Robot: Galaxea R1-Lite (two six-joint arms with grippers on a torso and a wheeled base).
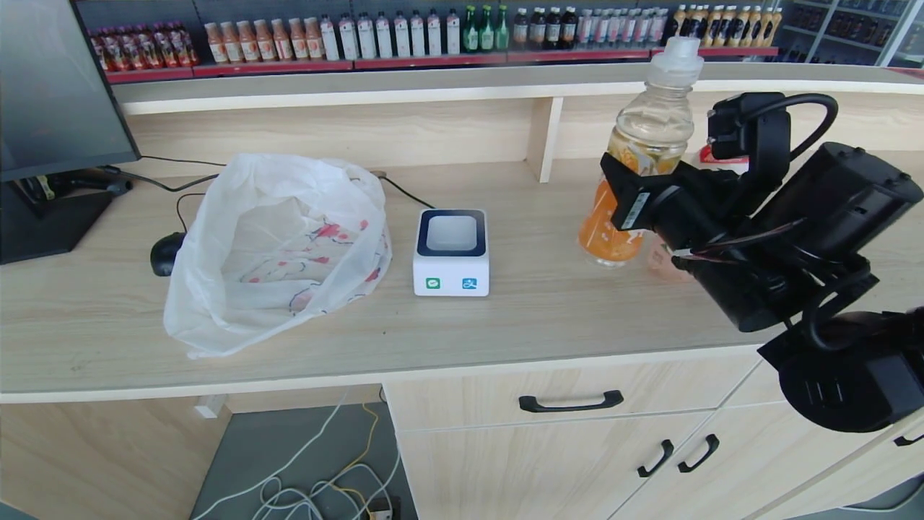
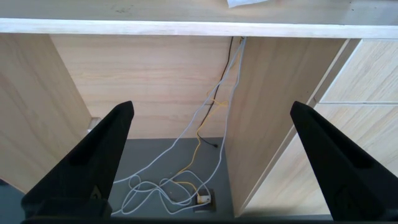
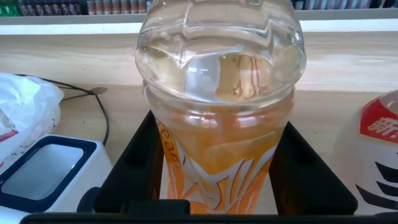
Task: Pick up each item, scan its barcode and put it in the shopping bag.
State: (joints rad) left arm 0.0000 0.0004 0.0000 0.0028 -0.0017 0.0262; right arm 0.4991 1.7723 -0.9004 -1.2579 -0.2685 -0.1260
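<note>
Clamping a clear plastic bottle of orange drink with a white cap (image 1: 653,123) around its labelled middle, the right gripper (image 1: 629,206) holds it roughly upright over the right part of the pale wooden counter (image 1: 541,318), nearer the back edge. A white box scanner with a dark-framed window (image 1: 451,251) sits mid-counter, and just to its left lies the open white plastic shopping bag (image 1: 278,245). The left gripper (image 2: 211,143) hangs out past the counter's front edge, fingers spread wide, above loose cables (image 2: 180,186) on the floor.
</note>
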